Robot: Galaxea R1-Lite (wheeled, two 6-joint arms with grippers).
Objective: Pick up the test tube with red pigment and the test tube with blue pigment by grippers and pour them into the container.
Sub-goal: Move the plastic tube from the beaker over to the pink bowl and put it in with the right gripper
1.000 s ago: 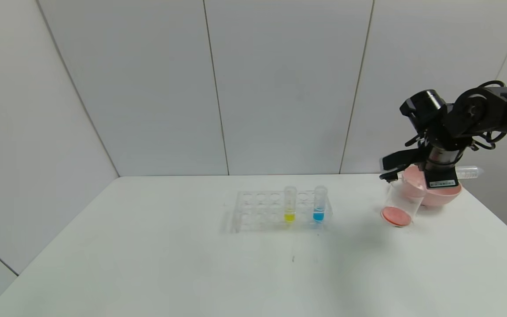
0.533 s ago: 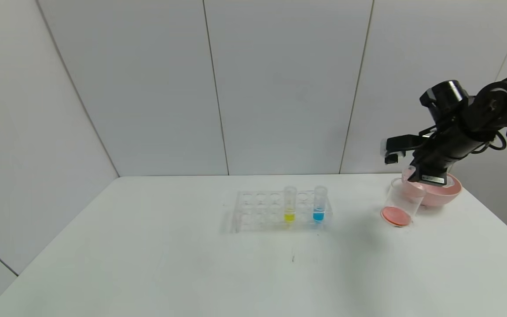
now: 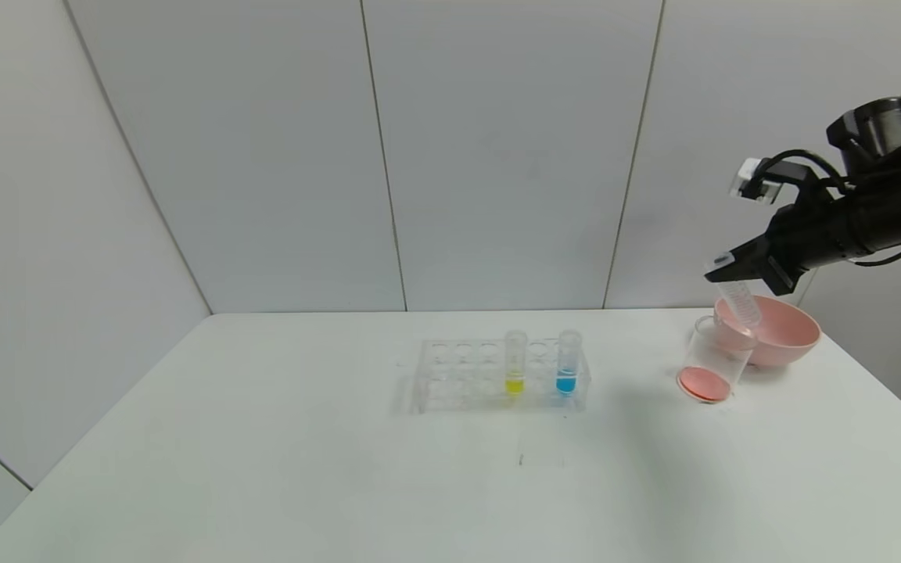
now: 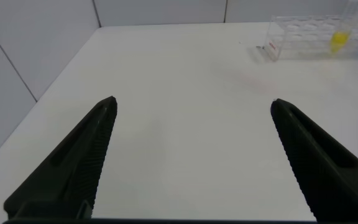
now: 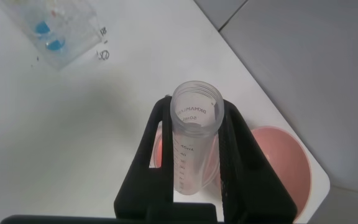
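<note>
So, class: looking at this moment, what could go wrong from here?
1. The right tool holds the emptied red-pigment tube tilted just above the container; lowering it carelessly could clip the rim and tip out the red liquid.
2. The pink bowl sits right behind the container, so a swing could knock it.
3. The blue tube stands beside the yellow tube in the rack; the wrong one could be grabbed.

In the head view the right arm runs off the frame's edge, and the left claw (image 4: 191,155) is out of it altogether. In the right wrist view, the test tube with red pigment (image 5: 194,134) hides most of the container (image 5: 160,152), and the pink bowl (image 5: 281,162) is partly behind the right claw (image 5: 194,174).
</note>
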